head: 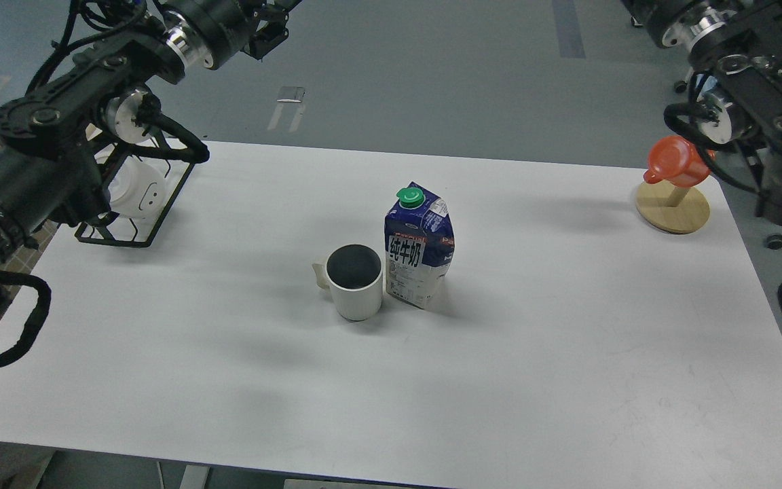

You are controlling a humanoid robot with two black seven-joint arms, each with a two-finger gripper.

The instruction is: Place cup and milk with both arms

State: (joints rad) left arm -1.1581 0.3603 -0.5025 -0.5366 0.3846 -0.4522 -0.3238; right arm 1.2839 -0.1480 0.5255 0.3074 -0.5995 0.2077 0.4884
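Grey floor lies behind a white table [567, 353], and only my head view shows it.

From my head view, the cup [356, 282] and the milk [419, 248] both stand upright near the middle of the table, the cup on the left, just beside the carton and perhaps touching it; I cannot tell for sure. The cup's small handle points left. Neither is held.

My left arm rises at the upper left, and its gripper [267, 37] sits at the top edge, dark and partly cut off, so I cannot tell whether its fingers are apart or together. My right arm enters at the upper right, but its gripper is out of the picture.

I judge the placing done, or nearly so: both things rest on the table and both arms are well away from them. If anything is left, it is only bringing the arms home.

Counted: one cup, one milk carton, one black wire rack [134, 227] at the left holding one smiley cup [140, 193], and one orange cup [677, 161] on one wooden stand [673, 209] at the right.
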